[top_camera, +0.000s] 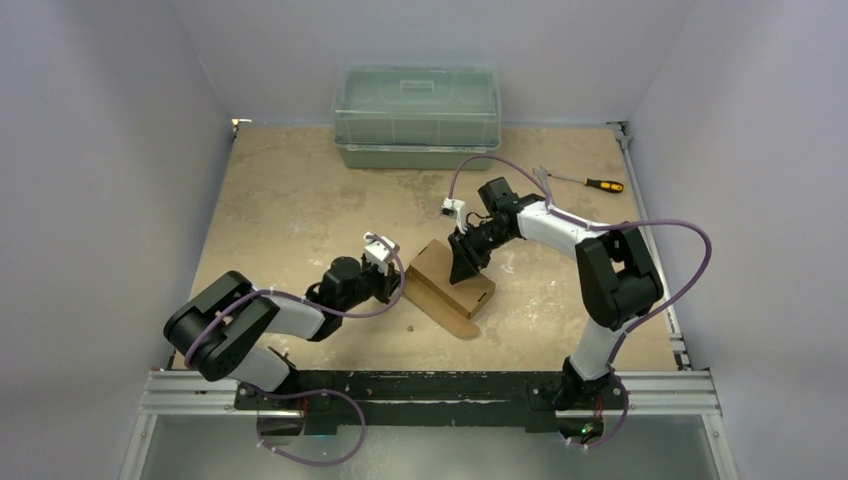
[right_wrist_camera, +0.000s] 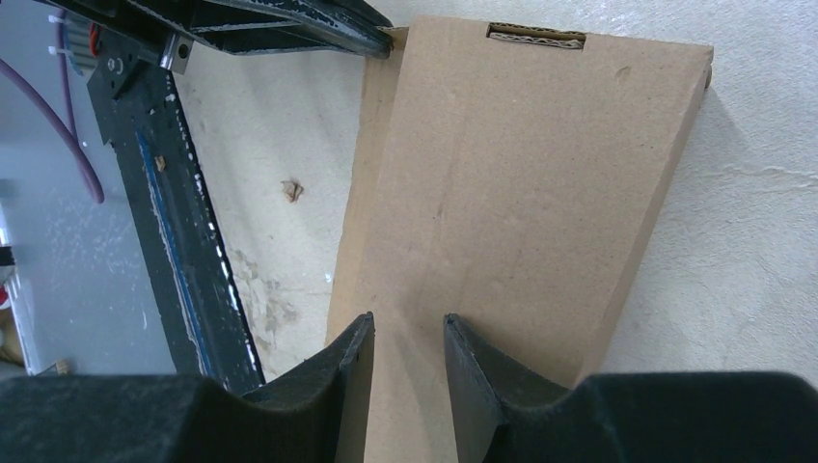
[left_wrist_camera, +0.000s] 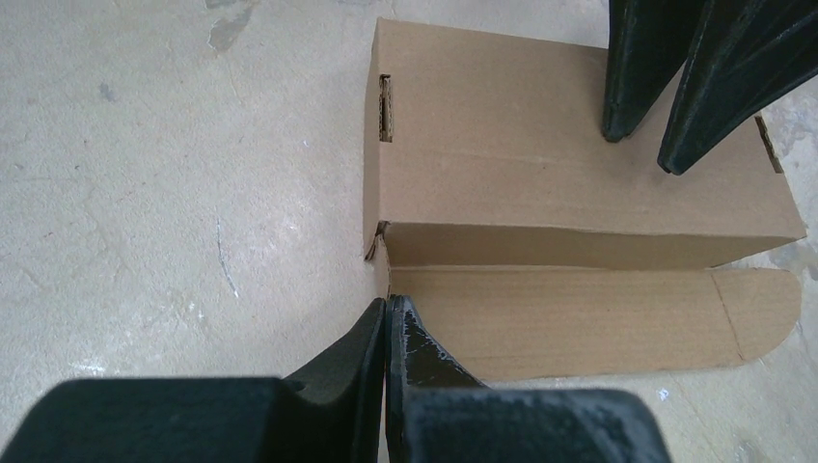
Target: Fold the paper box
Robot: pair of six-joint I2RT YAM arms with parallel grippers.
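Brown paper box (top_camera: 435,270), flap (left_wrist_camera: 579,323) flat — right jaws parted over it

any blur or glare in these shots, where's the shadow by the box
top external view: soft even light, no glare, paper box small and slightly soft; left wrist view: box crisp, left hand blurred at its base, table bright; right wrist view: box sharp, right hand blurred at its base, soft shadow beside the box on the picture's right
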